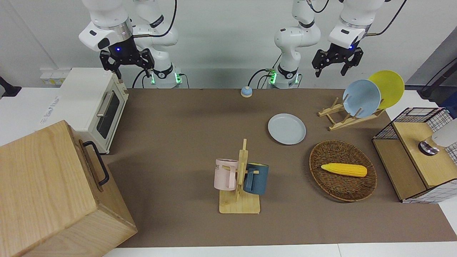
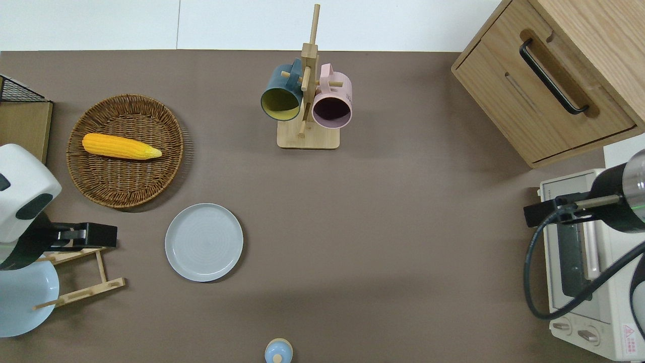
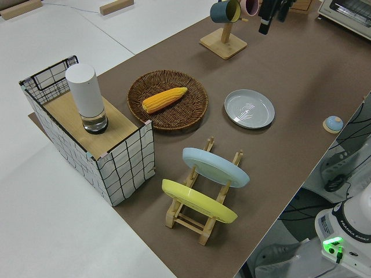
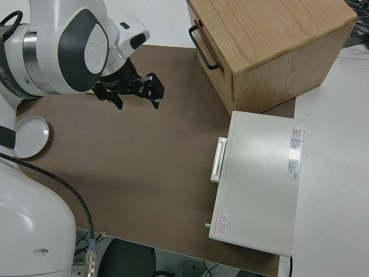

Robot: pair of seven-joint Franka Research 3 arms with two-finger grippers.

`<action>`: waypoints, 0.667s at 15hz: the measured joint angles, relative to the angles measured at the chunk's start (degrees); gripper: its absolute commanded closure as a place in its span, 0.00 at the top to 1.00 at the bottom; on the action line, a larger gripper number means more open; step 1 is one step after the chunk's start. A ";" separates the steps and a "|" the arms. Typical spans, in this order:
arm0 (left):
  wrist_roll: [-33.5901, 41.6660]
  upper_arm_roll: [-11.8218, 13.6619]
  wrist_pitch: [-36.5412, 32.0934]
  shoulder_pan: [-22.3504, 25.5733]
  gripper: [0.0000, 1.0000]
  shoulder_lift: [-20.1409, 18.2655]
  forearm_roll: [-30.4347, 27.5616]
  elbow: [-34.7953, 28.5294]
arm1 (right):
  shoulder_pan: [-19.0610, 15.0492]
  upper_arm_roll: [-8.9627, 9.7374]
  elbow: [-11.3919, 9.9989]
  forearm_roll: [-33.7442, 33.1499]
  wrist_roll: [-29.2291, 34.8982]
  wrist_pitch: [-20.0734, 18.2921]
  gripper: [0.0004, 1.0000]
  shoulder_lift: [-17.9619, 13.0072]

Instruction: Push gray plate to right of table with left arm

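Overhead view shows the gray plate lying flat on the brown bench, toward the left arm's end. The left gripper hangs in the air with its fingers spread wide and nothing between them; from above it sits over the wooden dish rack, well apart from the gray plate and toward the bench's end from it.

The dish rack stands beside the gray plate and holds a sky-blue plate and a yellow plate on edge. A wicker basket with a corn cob in it lies just beside the gray plate, farther from the robots. A small blue bell sits near the bench edge closest to the robots. A wooden mug tree carrying a dark blue mug and a pink mug stands farther from the robots, near the middle of the bench.

From the gray plate toward the right arm's end, a broad stretch of bare brown mat runs up to a white toaster oven and a wooden cabinet. At the left arm's end stands a wire-sided box with a white cylinder on it.

The right arm is parked, its gripper spread wide and holding nothing.
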 measured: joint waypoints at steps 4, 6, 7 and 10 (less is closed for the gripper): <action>0.02 2.25 2.46 0.05 1.00 -1.28 -0.75 -4.00 | 0.00 0.00 0.00 0.00 0.00 0.00 1.00 0.00; 0.02 2.16 2.95 0.01 1.00 -1.69 -0.90 -5.56 | 0.00 0.00 0.00 0.00 0.00 0.00 1.00 0.00; 0.02 1.94 3.66 -0.01 1.00 -1.80 -0.97 -6.75 | 0.00 0.00 0.00 0.00 0.00 0.00 1.00 0.00; 0.02 1.62 8.31 0.00 1.00 -1.70 -1.02 -11.55 | 0.00 0.00 0.00 0.00 0.00 0.00 1.00 0.00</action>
